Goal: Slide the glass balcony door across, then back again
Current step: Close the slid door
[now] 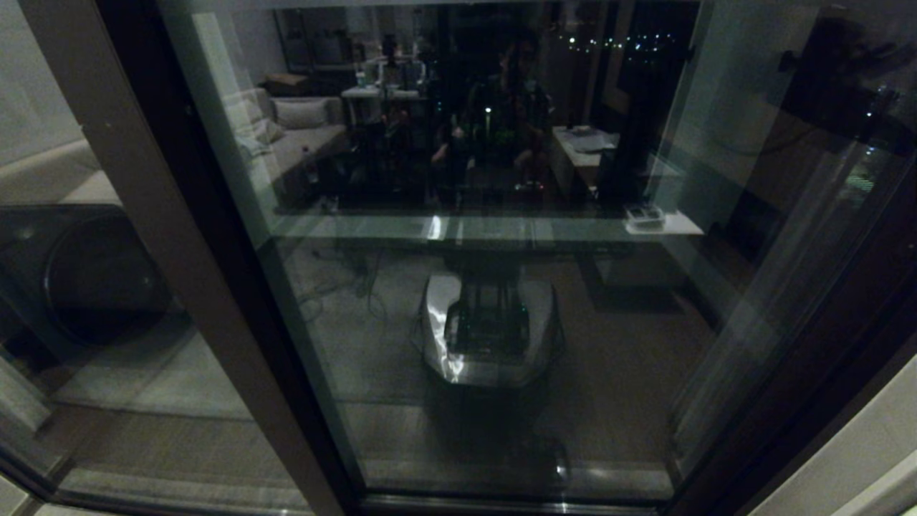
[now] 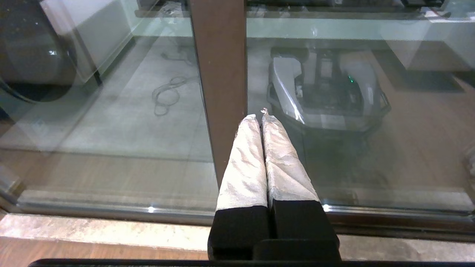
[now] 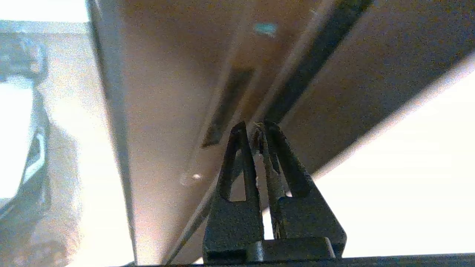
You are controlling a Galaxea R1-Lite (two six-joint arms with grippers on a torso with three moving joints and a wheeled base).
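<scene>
- Closest to the lens, the right gripper [image 3: 255, 128] has its two dark fingers drawn together to a narrow tip, nothing held between them, and that tip sits right at the door's edge post, just beside the black handle slot [image 3: 227, 107].
- That narrow closed tip looks chosen on purpose: a slim point can hook into the slot and pull sideways, where spread fingers would find no purchase on flat metal.
- Whether the tip is already inside the slot or only touching beside it cannot be told.
- Glass balcony door [image 1: 501, 301] fills the head view in front of the robot, with its dark brown frame; it mirrors the room and the robot's own base. No gap shows beside the slot's post, so I judge the first slide barely begun, if at all.
- Right arm reaches up and forward toward that post, out of the head view.
- Left gripper [image 2: 262, 118], fingers pressed shut and empty, hangs parked low near the plain brown post [image 2: 219, 66], well apart from the slot.
</scene>
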